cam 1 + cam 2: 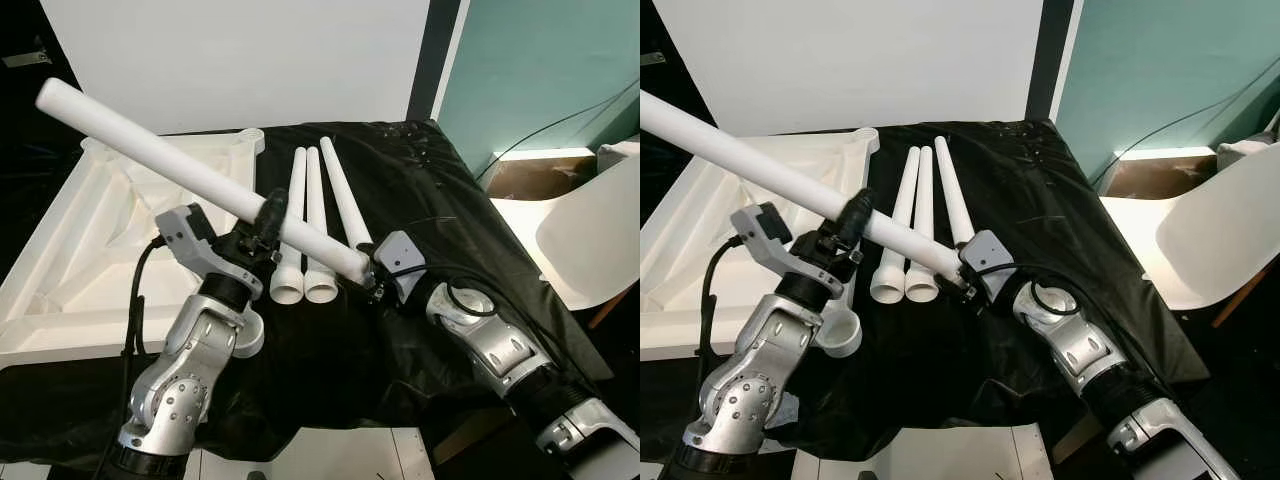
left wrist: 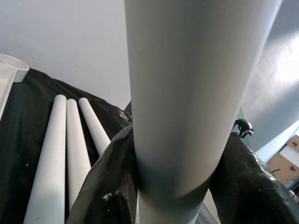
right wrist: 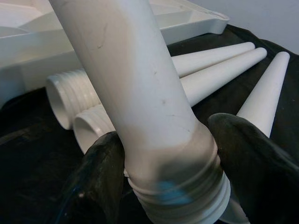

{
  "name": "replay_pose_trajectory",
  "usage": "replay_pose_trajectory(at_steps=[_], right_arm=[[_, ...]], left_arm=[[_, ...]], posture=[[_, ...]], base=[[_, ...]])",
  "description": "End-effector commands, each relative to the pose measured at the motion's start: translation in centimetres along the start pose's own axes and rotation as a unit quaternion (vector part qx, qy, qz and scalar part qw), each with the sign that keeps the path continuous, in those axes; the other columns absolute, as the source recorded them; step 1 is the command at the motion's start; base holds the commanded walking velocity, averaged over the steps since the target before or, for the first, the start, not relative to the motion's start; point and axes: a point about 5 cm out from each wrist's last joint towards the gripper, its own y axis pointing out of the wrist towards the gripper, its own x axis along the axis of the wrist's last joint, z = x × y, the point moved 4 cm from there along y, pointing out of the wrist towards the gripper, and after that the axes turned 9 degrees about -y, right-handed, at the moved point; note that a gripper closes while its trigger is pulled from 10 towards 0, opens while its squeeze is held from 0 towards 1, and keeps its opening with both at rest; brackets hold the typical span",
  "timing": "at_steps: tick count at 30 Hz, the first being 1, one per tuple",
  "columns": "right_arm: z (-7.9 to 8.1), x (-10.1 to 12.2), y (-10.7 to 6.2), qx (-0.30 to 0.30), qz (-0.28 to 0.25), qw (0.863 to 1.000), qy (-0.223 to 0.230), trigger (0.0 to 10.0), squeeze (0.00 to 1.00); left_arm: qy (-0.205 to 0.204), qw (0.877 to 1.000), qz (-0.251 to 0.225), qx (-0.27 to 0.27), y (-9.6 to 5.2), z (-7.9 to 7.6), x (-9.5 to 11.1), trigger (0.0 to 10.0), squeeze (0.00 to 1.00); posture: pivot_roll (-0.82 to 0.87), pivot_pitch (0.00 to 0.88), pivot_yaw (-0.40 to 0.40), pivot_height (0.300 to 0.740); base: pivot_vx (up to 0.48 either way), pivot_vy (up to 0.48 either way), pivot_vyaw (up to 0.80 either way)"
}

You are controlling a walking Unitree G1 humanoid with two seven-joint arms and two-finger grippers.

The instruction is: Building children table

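Observation:
A long white table leg (image 1: 150, 150) slants up to the far left above the table, held at two places. My left gripper (image 1: 268, 218) is shut on its middle, black fingers (image 2: 103, 186) on either side of the tube. My right gripper (image 1: 372, 272) is shut on its lower threaded end (image 3: 187, 196), just above the black cloth. Three more white legs (image 1: 312, 220) lie side by side on the cloth behind the grippers, threaded ends toward me. The white tabletop (image 1: 60, 250) lies upside down at the left, with a round corner socket (image 1: 840, 335) beside my left wrist.
A black cloth (image 1: 450, 200) covers the work surface. A white chair (image 1: 590, 230) stands at the right, close to my right arm. A white wall panel (image 1: 250, 60) rises behind the table, and a cable runs along the teal wall (image 1: 540, 70).

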Motion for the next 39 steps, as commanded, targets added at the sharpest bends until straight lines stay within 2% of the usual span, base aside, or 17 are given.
replay_pose_trajectory(at_steps=[1,5,6,7,11,12,18,21,30,31,32,33,34,35,37,38,39], right_arm=[[2.1,-0.3,0.8,0.038,0.013,0.999,-0.002,0.0,0.0],[1.7,-0.4,0.9,0.024,0.019,1.0,-0.001,0.0,0.0],[1.5,-0.3,1.0,0.015,0.02,1.0,-0.003,0.0,0.0],[1.2,-0.2,1.2,0.001,0.02,1.0,-0.009,0.0,0.0],[0.4,0.1,1.5,-0.046,0.021,0.998,-0.039,0.0,0.0],[0.2,0.1,1.6,-0.067,0.024,0.996,-0.058,0.0,0.0],[-0.5,-0.5,1.4,-0.159,0.051,0.98,-0.109,0.0,0.0],[-1.3,-1.5,0.9,-0.222,0.081,0.962,-0.133,0.0,0.0],[-1.4,-1.1,1.0,-0.273,0.074,0.942,-0.183,0.0,0.0],[-1.5,-0.8,1.2,-0.277,0.07,0.938,-0.197,0.0,0.0],[-1.5,-0.8,1.2,-0.277,0.07,0.938,-0.197,0.0,0.0],[-1.5,-0.7,1.3,-0.281,0.068,0.935,-0.206,0.0,0.0],[-1.5,-0.7,1.3,-0.281,0.068,0.935,-0.206,0.0,0.0],[-1.5,-0.7,1.5,-0.281,0.067,0.934,-0.21,0.0,0.0],[-1.5,-0.6,1.6,-0.283,0.066,0.933,-0.213,0.0,0.0],[-1.5,-0.6,1.7,-0.284,0.067,0.931,-0.218,5.6,0.0],[-1.5,-0.6,1.7,-0.284,0.067,0.931,-0.218,5.6,0.0]], left_arm=[[-0.036,0.95,0.035,-0.309,-0.5,-7.9,-1.0,10.0,0.0],[-0.036,0.953,0.026,-0.301,-0.3,-7.6,-0.6,10.0,0.0],[-0.035,0.956,0.018,-0.292,-0.1,-7.4,-0.4,10.0,0.09],[-0.04,0.959,0.003,-0.279,0.2,-7.1,0.1,10.0,1.0],[-0.028,0.97,-0.044,-0.239,1.1,-6.3,1.4,10.0,1.0],[-0.025,0.974,-0.064,-0.217,1.5,-5.8,2.0,10.0,0.0],[-0.031,0.981,-0.116,-0.153,2.4,-4.0,3.4,10.0,0.0],[-0.029,0.982,-0.129,-0.131,2.5,-3.4,3.9,10.0,0.0],[-0.029,0.983,-0.137,-0.123,2.8,-3.0,4.1,10.0,0.0],[-0.031,0.982,-0.14,-0.125,2.8,-3.0,4.1,9.1,0.0],[-0.031,0.982,-0.14,-0.125,2.8,-3.0,4.1,9.1,0.0],[-0.034,0.981,-0.142,-0.127,2.8,-3.0,4.2,3.3,0.0],[-0.034,0.981,-0.142,-0.127,2.8,-3.0,4.2,3.3,0.0],[-0.034,0.98,-0.145,-0.129,2.7,-2.9,4.2,0.0,0.0],[-0.033,0.98,-0.147,-0.131,2.6,-2.9,4.2,0.0,0.0],[-0.032,0.98,-0.149,-0.132,2.5,-2.8,4.3,0.0,0.0],[-0.032,0.98,-0.149,-0.132,2.5,-2.8,4.3,0.0,0.0]], posture=[[-0.02,0.0,0.006,0.74],[-0.02,0.0,0.007,0.74],[-0.02,0.0,0.007,0.74],[-0.02,0.0,0.007,0.74],[-0.01,0.0,0.005,0.74],[-0.01,0.0,0.005,0.74],[-0.01,0.0,0.006,0.74],[-0.01,0.0,0.006,0.74],[-0.01,0.0,0.013,0.74],[-0.01,0.0,0.014,0.74],[-0.01,0.0,0.014,0.74],[-0.01,0.0,0.014,0.74],[-0.01,0.0,0.014,0.74],[-0.01,0.0,0.014,0.74],[-0.01,0.0,0.013,0.74],[0.0,0.0,0.011,0.74],[0.0,0.0,0.011,0.74]], base=[[0.0,0.0,0.0],[0.0,0.0,0.0],[0.0,0.0,0.0],[0.0,0.0,0.0],[0.0,0.0,0.0],[0.0,0.0,0.0],[0.0,0.0,0.0],[0.0,0.0,0.0],[0.0,0.0,0.0],[0.0,0.0,0.0],[0.0,0.0,0.0],[0.0,0.0,0.0],[0.0,0.0,0.0],[0.0,0.0,0.0],[0.0,0.0,0.0],[0.0,0.0,0.0],[0.0,0.0,0.0]])
